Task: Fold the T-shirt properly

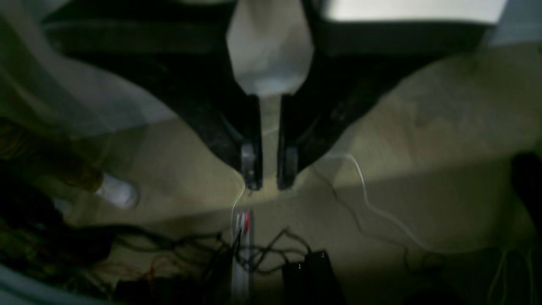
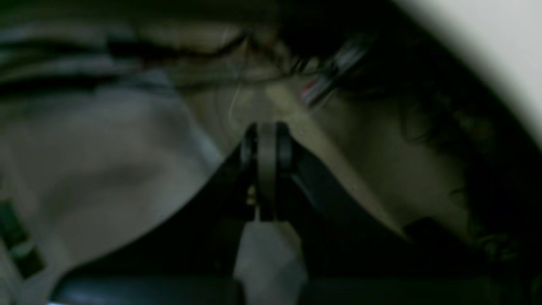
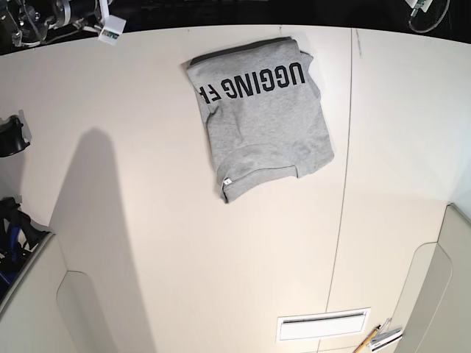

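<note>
Base view shows the T-shirt (image 3: 260, 118) folded into a rough rectangle near the far edge of the white worktop (image 3: 184, 257), about midway along it, black lettering up and reading upside down. Neither arm reaches over the worktop. Left wrist view: the left pincer (image 1: 269, 184) has a narrow gap, nothing between its tips. Right wrist view, dark and blurred: the right pincer (image 2: 266, 131) looks pressed together, empty.

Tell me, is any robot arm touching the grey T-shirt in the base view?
No, the T-shirt lies folded on the table by itself, and no arm or gripper appears near it in the base view.
</note>
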